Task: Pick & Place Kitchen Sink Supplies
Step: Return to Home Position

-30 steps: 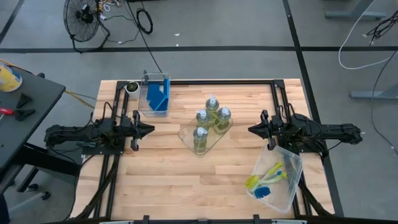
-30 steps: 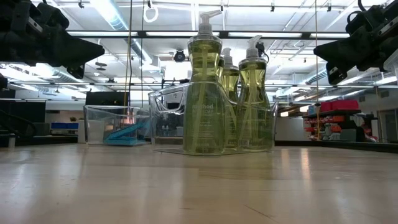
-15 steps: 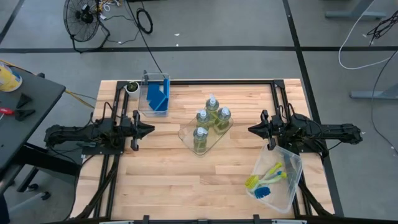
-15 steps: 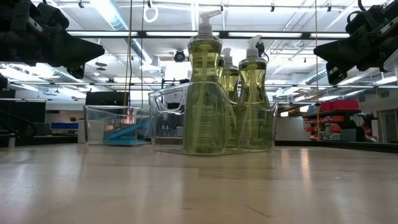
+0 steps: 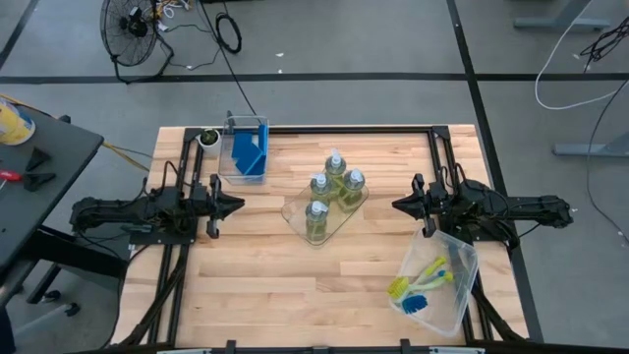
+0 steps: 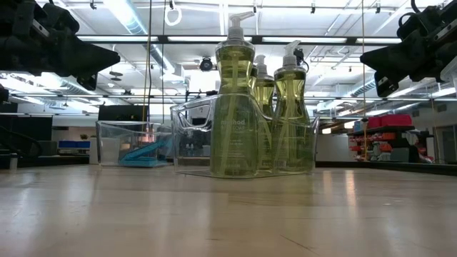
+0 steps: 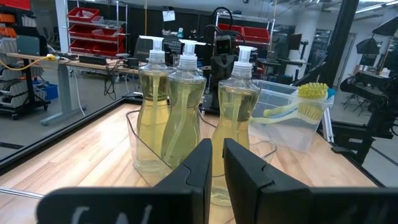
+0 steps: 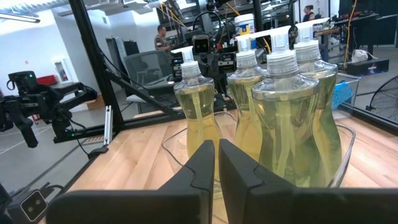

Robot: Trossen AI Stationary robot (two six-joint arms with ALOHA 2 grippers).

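Note:
Several clear bottles of yellow-green liquid [image 5: 331,190] stand upright in a clear bin at the table's middle; they also show in the low view [image 6: 235,121]. Blue sponges [image 5: 248,152] sit in a clear bin [image 5: 228,167] at the far left. Two yellow-green brushes and a blue one [image 5: 421,285] lie in a clear bin [image 5: 462,295] at the near right. My left gripper [image 5: 236,205] is slightly open and empty, left of the middle bin, pointing at the bottles [image 7: 186,112]. My right gripper [image 5: 398,205] is shut and empty, right of the middle bin, pointing at the bottles [image 8: 280,106].
A small white pot with a green plant sits at the table's far left corner beside the sponge bin. Bare wood [image 5: 295,285] lies along the near side. A person [image 8: 161,34] stands in the room beyond the table.

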